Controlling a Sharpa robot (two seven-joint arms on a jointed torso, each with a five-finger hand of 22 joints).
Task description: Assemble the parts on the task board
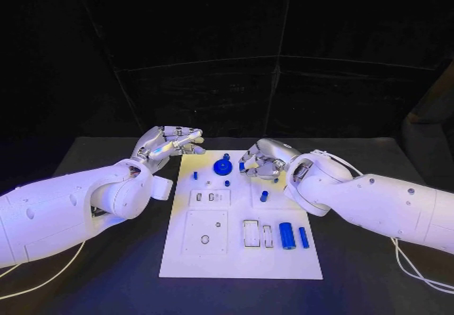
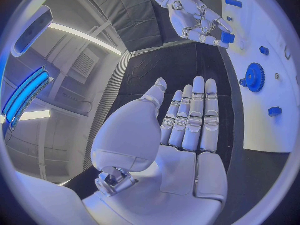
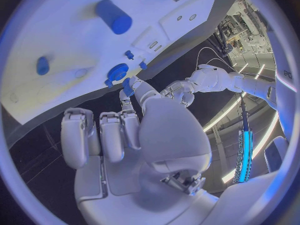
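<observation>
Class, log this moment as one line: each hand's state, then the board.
left hand: open, beside board | right hand: pinching small blue part over board's far end | task board: blue gear lying flat

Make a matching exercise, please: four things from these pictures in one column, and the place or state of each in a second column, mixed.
1 left hand
2 right hand
3 blue gear
4 thick blue cylinder

A lies on the near right part of the task board
B pinches a small blue part
C holds nothing, fingers straight
D on the board's far end, between both hands

Pairs: 1-C, 2-B, 3-D, 4-A
</observation>
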